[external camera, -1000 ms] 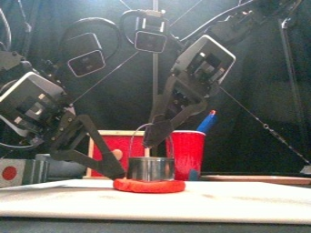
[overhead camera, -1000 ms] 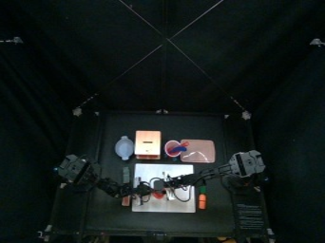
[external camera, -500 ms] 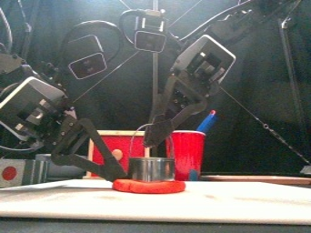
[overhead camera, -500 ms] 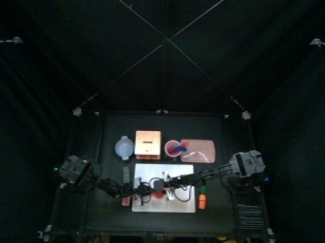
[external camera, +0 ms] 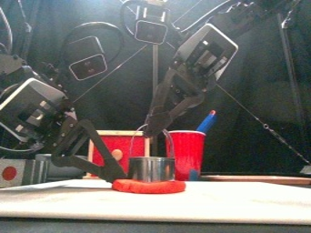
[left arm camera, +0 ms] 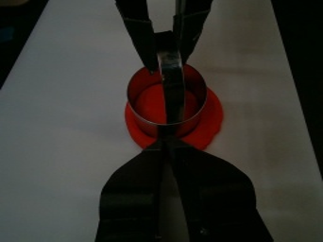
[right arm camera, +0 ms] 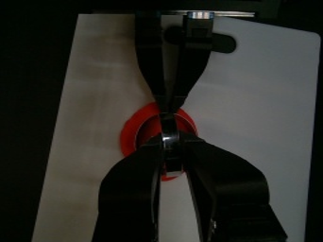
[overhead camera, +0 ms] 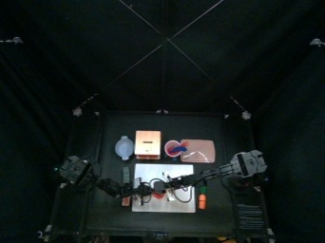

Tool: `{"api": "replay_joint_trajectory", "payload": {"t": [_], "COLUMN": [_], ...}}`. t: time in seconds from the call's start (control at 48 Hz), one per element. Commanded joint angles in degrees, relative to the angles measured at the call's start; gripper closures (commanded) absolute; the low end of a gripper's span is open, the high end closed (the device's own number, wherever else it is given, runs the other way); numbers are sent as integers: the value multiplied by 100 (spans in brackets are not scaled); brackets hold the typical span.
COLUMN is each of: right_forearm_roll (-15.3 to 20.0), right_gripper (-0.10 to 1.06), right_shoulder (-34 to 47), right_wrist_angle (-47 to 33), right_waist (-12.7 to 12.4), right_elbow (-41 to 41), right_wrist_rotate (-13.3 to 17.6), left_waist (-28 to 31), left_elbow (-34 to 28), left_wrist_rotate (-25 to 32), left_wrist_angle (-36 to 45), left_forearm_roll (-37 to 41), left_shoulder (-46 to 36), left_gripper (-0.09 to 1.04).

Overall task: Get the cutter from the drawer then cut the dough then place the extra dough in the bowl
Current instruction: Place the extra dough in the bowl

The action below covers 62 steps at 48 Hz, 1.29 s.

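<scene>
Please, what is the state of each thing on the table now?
cutter: upright, standing on the dough.
dough: flat disc on the white board, under the cutter.
red cup: upright, blue knife inside.
right gripper: shut on the cutter.
left gripper: low beside the dough.

Wooden box (external camera: 131,146) half behind left arm (external camera: 36,105)

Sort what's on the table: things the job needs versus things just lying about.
Job: cutter, dough, cutting board, bowl, wooden box.
Lying about: red cup, blue knife, pink tray.
</scene>
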Motion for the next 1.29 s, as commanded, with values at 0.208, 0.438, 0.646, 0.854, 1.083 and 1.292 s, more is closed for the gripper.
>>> {"api": "replay_joint_trajectory", "payload": {"t": [0.208,0.438,0.646,0.854,1.083,1.292], "right_forearm_roll": [-176,-422,-343,9,-105,97], "right_gripper": [50,51,51,51,51,46], "right_shoulder": [-642,-1424,-2101,-2531,-2487,-2426], "right_wrist_angle": [53,475,483,492,475,466], "right_waist": [-26,-62,-185,-220,-325,-352], "right_elbow": [-132,176,1187,1951,2338,2294], "right_wrist_rotate": [35,79,114,88,79,114], "left_waist": [44,44,44,114,246,308], "left_elbow": [-79,-70,-88,-141,-193,-176], "left_wrist_rotate": [9,0,18,35,35,35], "left_wrist_angle": [105,123,123,114,114,114], "left_forearm_roll": [0,-9,0,18,290,413], "left_shoulder": [0,0,-18,-255,-650,-738], "left_gripper": [39,39,39,39,39,38]}}
